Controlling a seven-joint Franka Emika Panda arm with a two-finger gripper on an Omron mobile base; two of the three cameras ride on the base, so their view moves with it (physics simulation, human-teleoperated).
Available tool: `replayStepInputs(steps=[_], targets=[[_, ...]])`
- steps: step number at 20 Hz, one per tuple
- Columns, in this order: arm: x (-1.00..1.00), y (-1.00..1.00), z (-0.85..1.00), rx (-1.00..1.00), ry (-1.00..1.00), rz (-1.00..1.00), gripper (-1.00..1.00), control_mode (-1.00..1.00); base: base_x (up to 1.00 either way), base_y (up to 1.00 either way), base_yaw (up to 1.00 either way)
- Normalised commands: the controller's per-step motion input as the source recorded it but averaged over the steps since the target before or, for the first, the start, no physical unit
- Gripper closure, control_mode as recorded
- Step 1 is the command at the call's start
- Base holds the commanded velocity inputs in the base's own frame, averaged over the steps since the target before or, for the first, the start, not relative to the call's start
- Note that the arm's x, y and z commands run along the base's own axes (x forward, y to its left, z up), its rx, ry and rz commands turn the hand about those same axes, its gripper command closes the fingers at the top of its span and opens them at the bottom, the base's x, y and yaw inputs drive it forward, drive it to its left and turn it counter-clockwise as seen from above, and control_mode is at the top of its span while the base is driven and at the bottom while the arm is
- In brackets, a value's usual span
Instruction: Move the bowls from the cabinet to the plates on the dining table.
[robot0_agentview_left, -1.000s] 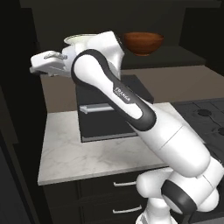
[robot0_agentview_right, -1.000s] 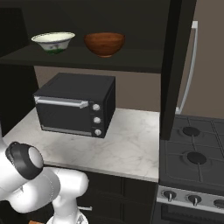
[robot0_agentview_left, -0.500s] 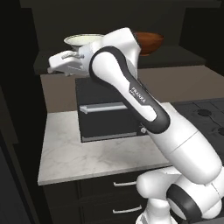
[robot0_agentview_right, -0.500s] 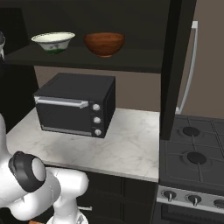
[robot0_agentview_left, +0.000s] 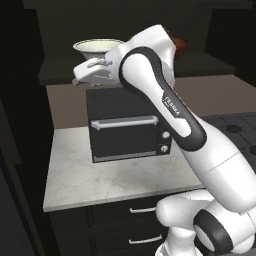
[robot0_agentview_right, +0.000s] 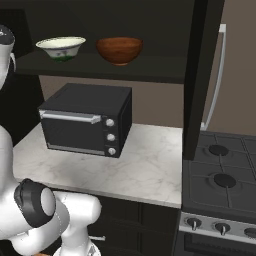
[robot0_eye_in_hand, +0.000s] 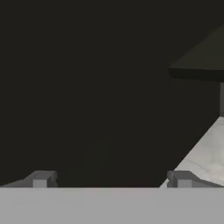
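The cream-white bowl (robot0_agentview_right: 61, 48) and the reddish-brown bowl (robot0_agentview_right: 119, 50) stand side by side on the open shelf of the dark cabinet (robot0_agentview_right: 150, 72). In the left base view my arm's elbow covers most of the brown bowl (robot0_agentview_left: 180, 45), while the cream bowl (robot0_agentview_left: 98, 47) shows above my hand. My gripper (robot0_agentview_left: 80, 80) hangs just in front of and below the cream bowl, pointing left, apart from it. In the hand view the gripper (robot0_eye_in_hand: 111, 180) is open, with nothing between its fingertips (robot0_eye_in_hand: 41, 179). The plates and the dining table are out of view.
A black toaster oven (robot0_agentview_right: 85, 120) sits on the small marble counter (robot0_agentview_right: 145, 170) under the shelf. The cabinet's side panel stands edge-on, the refrigerator's silver handle (robot0_agentview_right: 218, 70) beyond. A dark stove (robot0_agentview_right: 220, 185) lies to the right.
My hand has swung to the right in the left base view, from beside the shelf's left end to just below the cream bowl. The jaws stayed open and the bowls have not moved.
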Motion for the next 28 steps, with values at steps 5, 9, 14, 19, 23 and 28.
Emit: replayStepInputs(steps=[5, 9, 14, 19, 23, 28], targets=[[-0.01, -0.33, 0.0, -0.12, 0.0, -0.03, -1.0, -1.0, 0.0, 0.0, 0.0], [0.0, -0.25, 0.0, -0.13, 0.0, -0.04, -1.0, -1.0, 0.0, 0.0, 0.0], [-0.01, -0.3, -0.02, -0.12, 0.0, -0.03, -1.0, -1.0, 0.0, 0.0, 0.0], [-0.04, -0.36, -0.02, -0.11, -0.01, -0.02, -1.0, -1.0, 0.0, 0.0, 0.0], [0.0, -0.34, -0.01, -0.13, -0.01, -0.03, -1.0, -1.0, 0.0, 0.0, 0.0], [0.0, -0.24, 0.0, -0.16, -0.04, -0.05, -1.0, -1.0, 0.0, 0.0, 0.0]])
